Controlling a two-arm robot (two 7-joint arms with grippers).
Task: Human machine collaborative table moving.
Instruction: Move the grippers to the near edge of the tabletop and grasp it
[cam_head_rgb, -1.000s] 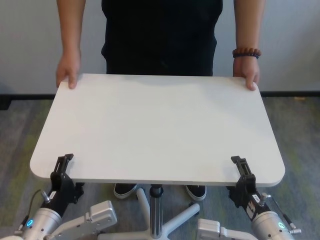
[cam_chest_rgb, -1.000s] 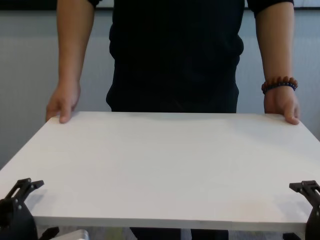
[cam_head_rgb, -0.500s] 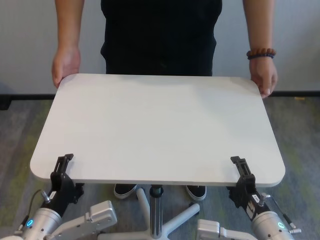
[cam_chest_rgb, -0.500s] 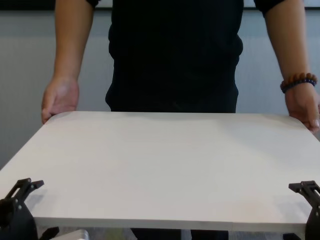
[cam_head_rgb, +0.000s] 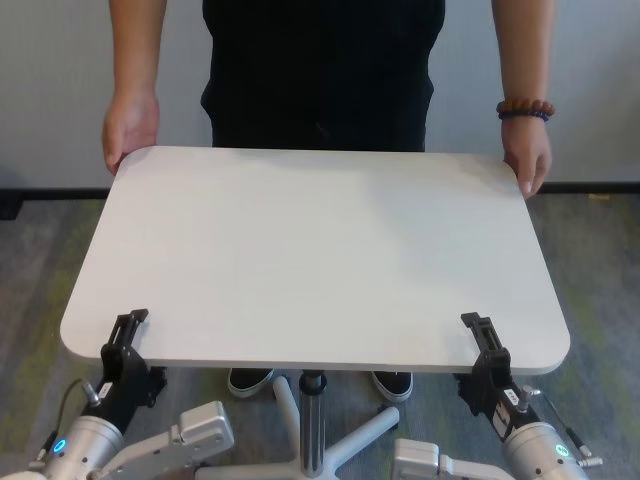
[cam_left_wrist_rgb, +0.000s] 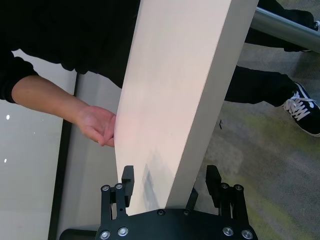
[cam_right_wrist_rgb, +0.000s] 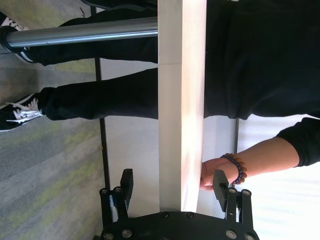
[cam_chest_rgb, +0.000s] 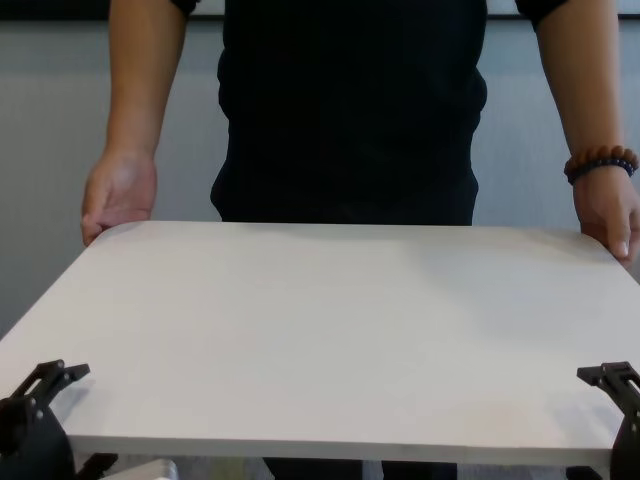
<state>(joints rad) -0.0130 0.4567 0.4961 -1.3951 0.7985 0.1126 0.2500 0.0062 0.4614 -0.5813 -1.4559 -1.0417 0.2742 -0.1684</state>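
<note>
The white table (cam_head_rgb: 315, 255) is standing in front of me, its top filling the middle of the head view, its near edge lying over my two arms and its far edge sitting at the human (cam_head_rgb: 320, 70) in the black T-shirt. The grey pedestal pole (cam_head_rgb: 313, 420) is running down under the near edge to a star base (cam_head_rgb: 345, 445) on the carpet (cam_head_rgb: 40, 270).

The human is standing at the far side, one hand (cam_head_rgb: 130, 128) resting against the far corner on my left and the other hand (cam_head_rgb: 526, 158) against the far corner on my right; that wrist is wearing a bead bracelet (cam_head_rgb: 524, 108). Black sneakers (cam_head_rgb: 250, 380) are showing under the tabletop beside the pole.

I am keeping my left gripper (cam_head_rgb: 125, 340) at the near left corner, one finger above the top and one below. In the left wrist view the fingers (cam_left_wrist_rgb: 127, 177) are sitting either side of the board edge with a gap showing on both sides, so they are spread wider than the board and I cannot tell if any pad is touching.

My right gripper (cam_head_rgb: 485, 345) is doing the same at the near right corner: its fingers (cam_right_wrist_rgb: 126, 181) are straddling the board, set well apart from both faces, holding nothing tight
</note>
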